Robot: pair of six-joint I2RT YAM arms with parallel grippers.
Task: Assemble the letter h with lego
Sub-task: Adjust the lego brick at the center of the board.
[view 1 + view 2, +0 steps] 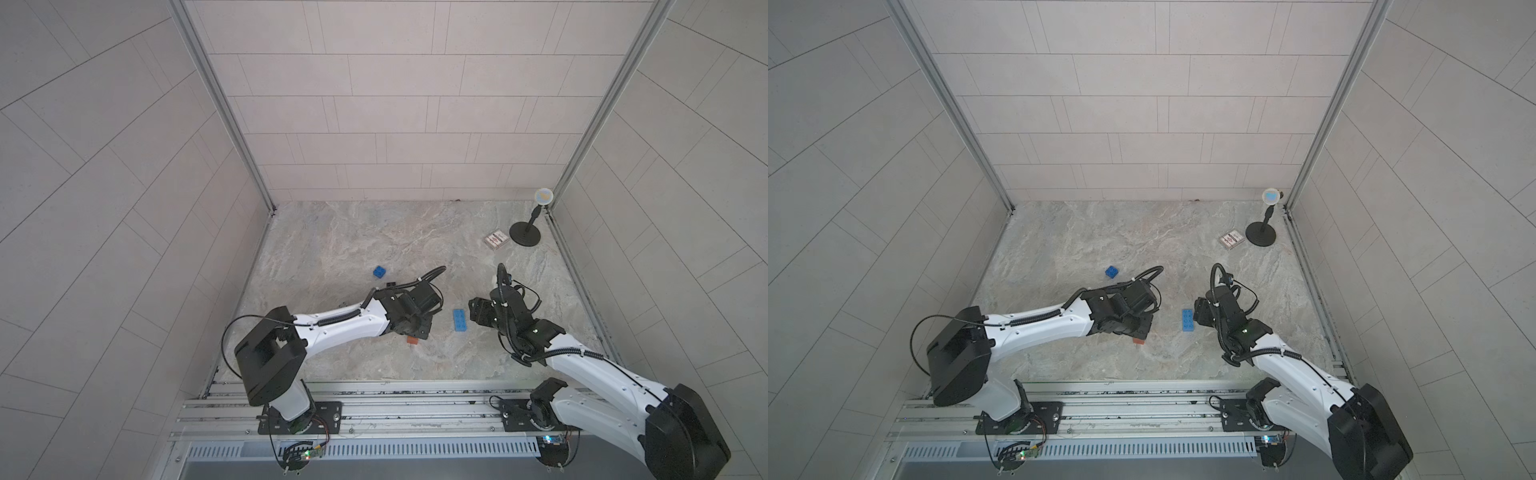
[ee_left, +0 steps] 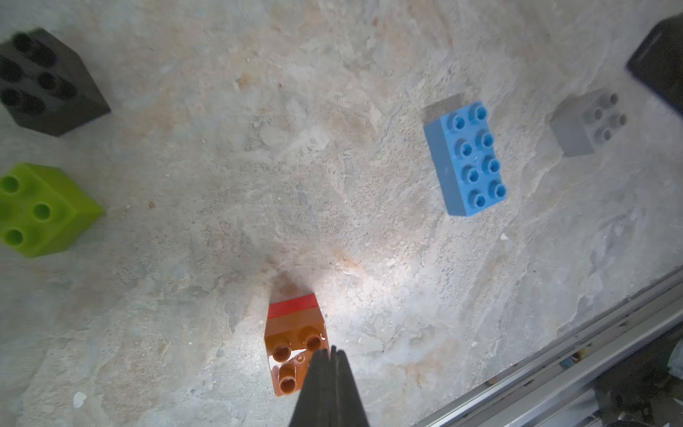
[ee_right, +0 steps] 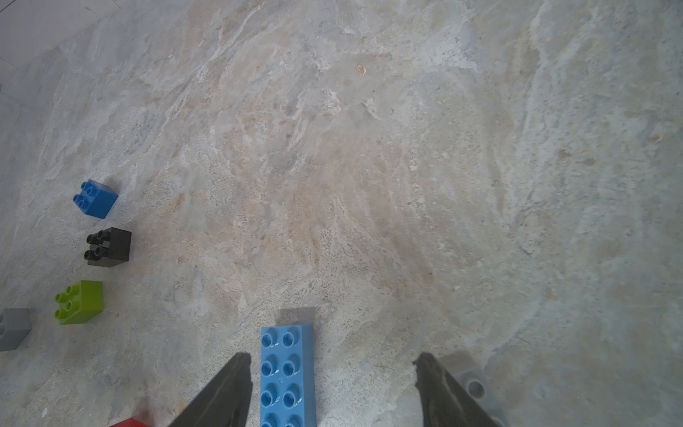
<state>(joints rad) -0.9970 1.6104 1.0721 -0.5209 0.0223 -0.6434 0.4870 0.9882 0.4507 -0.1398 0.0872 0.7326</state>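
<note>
Left end effector (image 2: 332, 355) clenched over orange-on-red stack (image 2: 295, 340); right end effector (image 3: 331, 356) released — beside light blue brick (image 3: 287, 373).

At my controls: my left arm (image 1: 332, 324) lies low and stretched toward the middle of the workspace, its white forearm nearly level and the wrist bent downward. The left gripper (image 2: 330, 356) points down with its jaws pressed flat together. My right arm (image 1: 582, 361) leans in from the opposite side, forearm angled upward to the wrist. The right gripper (image 3: 332, 356) aims down, its dark fingers (image 3: 229, 392) spread wide. The two wrists face each other, apart.
</note>
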